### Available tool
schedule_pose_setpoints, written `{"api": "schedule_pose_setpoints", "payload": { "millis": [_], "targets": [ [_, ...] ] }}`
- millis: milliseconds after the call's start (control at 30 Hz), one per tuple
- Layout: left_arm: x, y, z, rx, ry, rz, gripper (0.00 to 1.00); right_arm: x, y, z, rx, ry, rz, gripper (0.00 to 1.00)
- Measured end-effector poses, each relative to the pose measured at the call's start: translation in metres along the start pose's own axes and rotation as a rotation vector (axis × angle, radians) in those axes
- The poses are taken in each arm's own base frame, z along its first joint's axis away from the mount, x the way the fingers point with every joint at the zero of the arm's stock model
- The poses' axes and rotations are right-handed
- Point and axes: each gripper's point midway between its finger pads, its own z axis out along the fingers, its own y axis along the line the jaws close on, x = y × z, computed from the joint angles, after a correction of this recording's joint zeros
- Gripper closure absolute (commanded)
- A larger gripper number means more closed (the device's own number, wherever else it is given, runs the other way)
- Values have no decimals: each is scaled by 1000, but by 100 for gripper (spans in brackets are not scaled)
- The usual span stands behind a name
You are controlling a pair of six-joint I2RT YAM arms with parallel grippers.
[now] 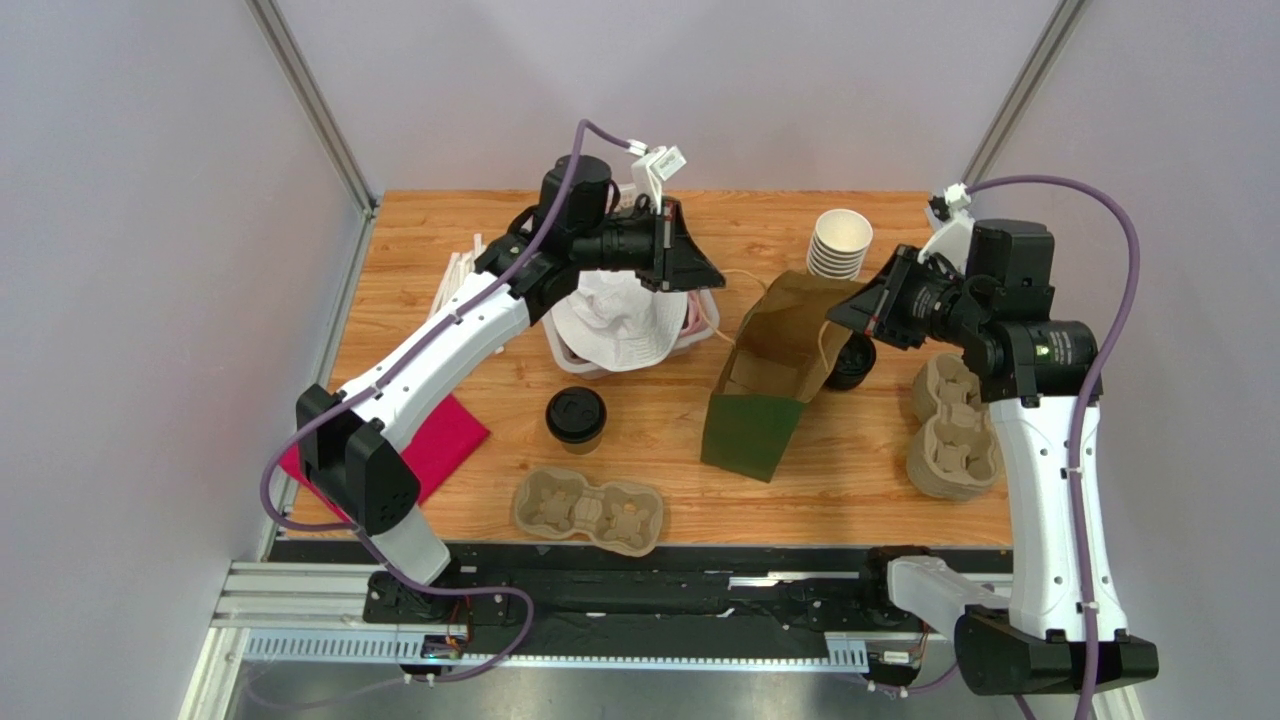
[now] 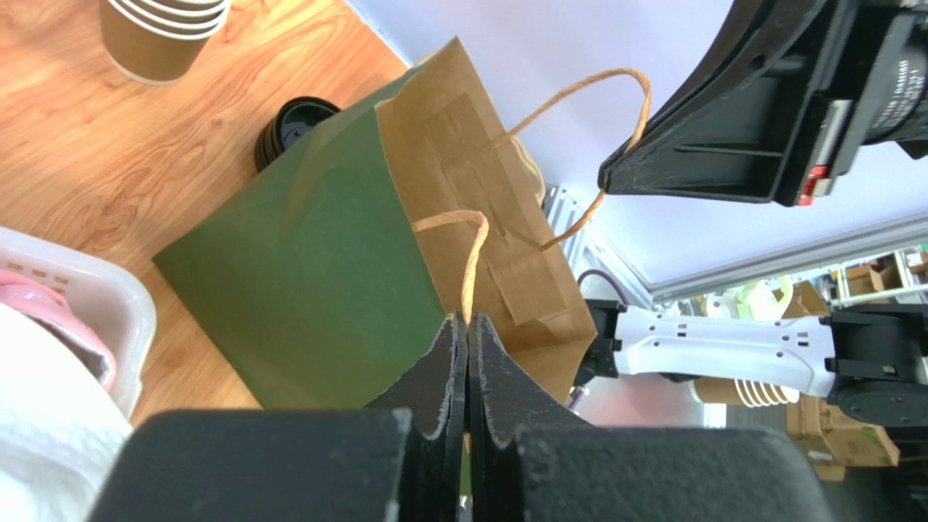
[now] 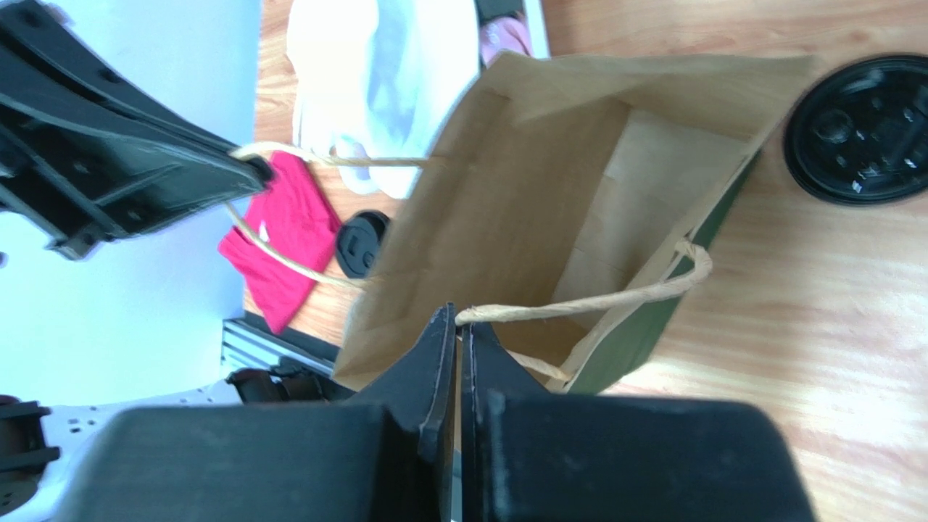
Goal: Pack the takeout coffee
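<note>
The left gripper (image 2: 467, 326) and right gripper (image 3: 458, 322) each pinch one handle (image 2: 472, 259) of the paper bag (image 1: 774, 375). The takeout coffee (image 1: 576, 416) stands to the left of the bag. Uneven pulling could tear a handle or tip the bag.

L arm stretched fwd – L claw (image 2: 468, 326) clamped | R arm bent inward – R claw (image 3: 459, 324) clamped
</note>
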Motion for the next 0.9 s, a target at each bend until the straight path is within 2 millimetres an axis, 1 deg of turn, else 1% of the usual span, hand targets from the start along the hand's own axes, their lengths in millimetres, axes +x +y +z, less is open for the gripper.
{"api": "schedule_pose_setpoints", "payload": {
  "millis": [100, 267, 400, 533, 633, 733, 800, 900],
  "targets": [
    [-2, 1, -7, -9, -11, 1, 100, 6, -10, -5, 31, 22, -9, 100],
    [-2, 7, -12, -21, -17, -5, 100, 12, -30, -13, 90, 47, -25, 100],
    [5, 17, -14, -41, -7, -30, 100, 17, -43, -19, 119, 69, -46, 100],
    [13, 33, -19, -73, 0, -64, 100, 19, -55, -29, 132, 84, -53, 100],
    [14, 40, -22, -86, -1, -77, 100, 20, -48, -35, 73, 102, -78, 100],
    [15, 41, -24, -90, -6, -87, 100, 20, -28, -39, -44, 110, -157, 100],
    [16, 41, -25, -89, -8, -91, 100, 20, -19, -42, -94, 106, -209, 100],
    [18, 42, -29, -93, -16, -102, 100, 22, -17, -46, -122, 101, -278, 100]
  ]
}}
